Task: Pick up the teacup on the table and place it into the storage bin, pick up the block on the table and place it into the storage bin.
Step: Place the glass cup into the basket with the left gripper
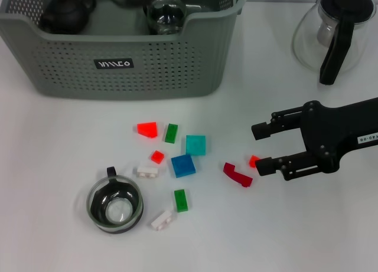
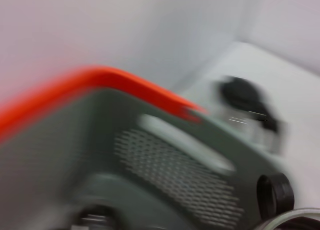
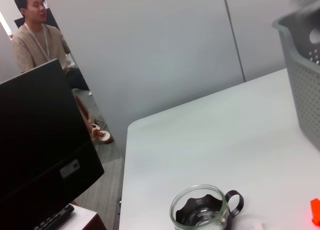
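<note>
Glass teacup (image 1: 116,206) upright; blocks (image 1: 182,165) scattered beside; grey-green bin (image 1: 127,62) (perforated) behind.

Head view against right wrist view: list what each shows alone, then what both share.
Only the head view shows the right gripper, jaws open, beside a small red block, plus the scattered blocks such as the blue block, the glass carafe and the bin's black label. Only the right wrist view shows a seated person and a dark monitor beyond the table edge. Both show the teacup, the storage bin and the white table.
</note>
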`<state>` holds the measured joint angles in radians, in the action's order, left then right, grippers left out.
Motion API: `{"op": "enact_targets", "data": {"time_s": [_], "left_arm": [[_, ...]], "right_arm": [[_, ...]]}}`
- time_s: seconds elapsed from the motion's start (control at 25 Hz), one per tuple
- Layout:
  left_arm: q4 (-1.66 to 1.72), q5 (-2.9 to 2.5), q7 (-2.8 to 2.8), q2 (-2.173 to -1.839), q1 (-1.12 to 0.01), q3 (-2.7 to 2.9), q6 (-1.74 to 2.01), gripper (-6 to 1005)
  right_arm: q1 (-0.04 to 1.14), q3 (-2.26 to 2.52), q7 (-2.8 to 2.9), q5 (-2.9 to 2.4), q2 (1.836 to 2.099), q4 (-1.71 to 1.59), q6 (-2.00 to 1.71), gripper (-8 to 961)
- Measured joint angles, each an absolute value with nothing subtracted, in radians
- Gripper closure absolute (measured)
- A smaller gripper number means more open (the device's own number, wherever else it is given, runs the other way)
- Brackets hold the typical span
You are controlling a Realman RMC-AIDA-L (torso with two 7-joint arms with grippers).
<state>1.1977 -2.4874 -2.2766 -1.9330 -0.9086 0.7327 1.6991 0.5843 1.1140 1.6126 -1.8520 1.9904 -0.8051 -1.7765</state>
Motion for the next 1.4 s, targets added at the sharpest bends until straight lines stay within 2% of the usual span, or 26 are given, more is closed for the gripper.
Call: {"op": "enact_targets", "data": {"time_s": [0.08,0.2,0.52,1.04,1.4], "left_arm": [[1.161,-2.531,-2.292,-1.913,-0.931,0.746,1.620,941],[1.096,-2.615,-2.307,-1.907,-0.954,0.753,1.491,936],[0.921,-2.782,-2.391,-1.923,-0.971,0.827,1.163,924],[0.740,-2.856,-2.431,-1.981,-0.986,0.946,0.864,904],[0.667,-2.857,-2.432,-1.993,-0.985,0.970,0.769,890]], "right_arm": [[0.587,1.114,1.612,-1.855,1.994,-0.805,-1.776,219],[0.590,1.114,1.612,-1.856,2.002,-0.803,-1.764,220],[0.602,1.114,1.621,-1.856,2.014,-0.792,-1.737,220],[0.616,1.114,1.623,-1.856,2.021,-0.787,-1.709,219],[0.617,1.119,1.619,-1.856,2.022,-0.779,-1.694,219]]}}
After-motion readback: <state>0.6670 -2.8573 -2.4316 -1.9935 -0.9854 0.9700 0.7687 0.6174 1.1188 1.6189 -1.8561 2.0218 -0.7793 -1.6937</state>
